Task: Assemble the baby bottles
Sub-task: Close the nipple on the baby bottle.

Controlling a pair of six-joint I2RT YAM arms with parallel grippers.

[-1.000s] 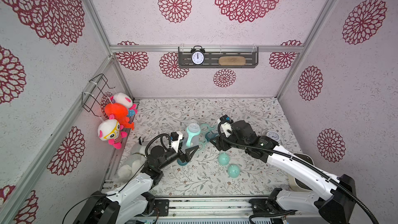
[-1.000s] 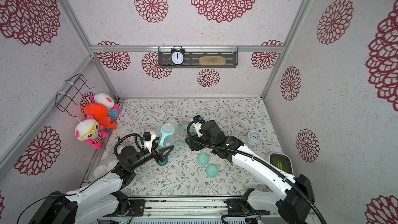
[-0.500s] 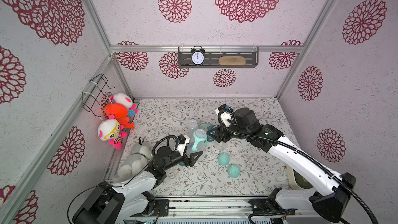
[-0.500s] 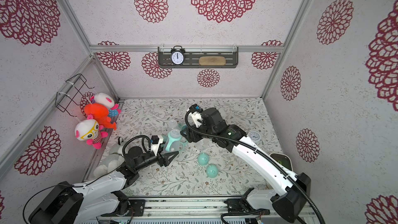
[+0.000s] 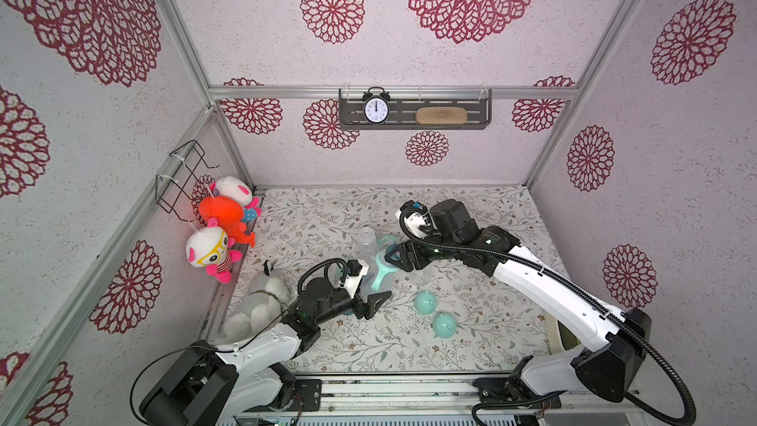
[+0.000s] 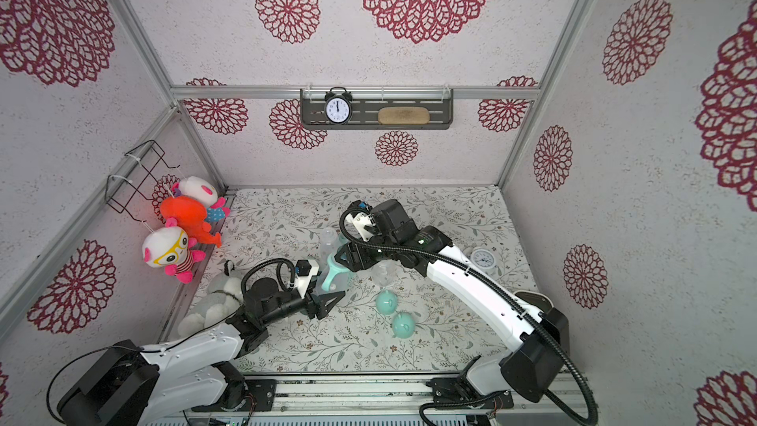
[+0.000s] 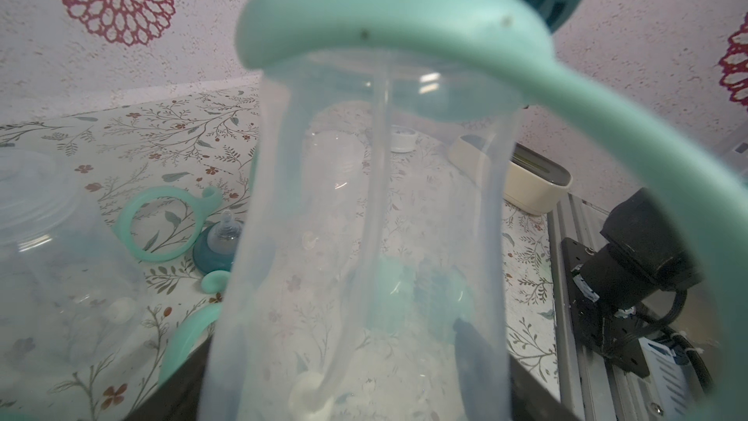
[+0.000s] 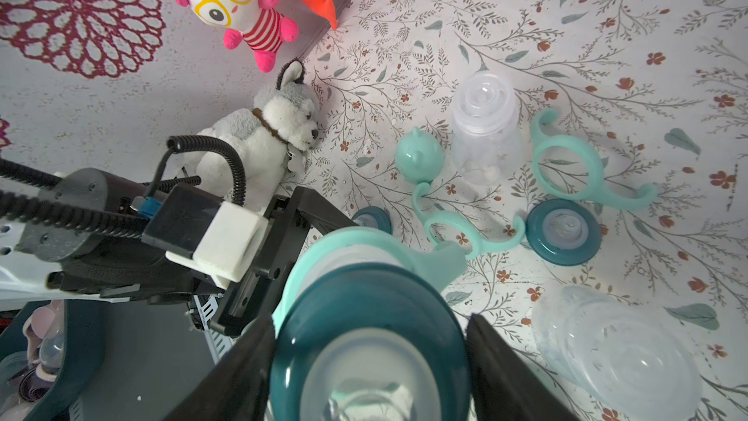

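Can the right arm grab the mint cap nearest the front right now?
Probably not yet. The cap lies uncovered, but its jaws are shut on the collar of the bottle.

Both arms are white shells on black joints; the left arm (image 5: 262, 346), lower left of the frame, shows small dark screws; the right arm (image 5: 545, 293), lower right, likewise; a ribbed black hose (image 8: 241, 176) loops above a white camera block (image 8: 226, 240) with blue plug (image 8: 147, 206); the left gripper (image 5: 370, 288) has black wedge fingers.
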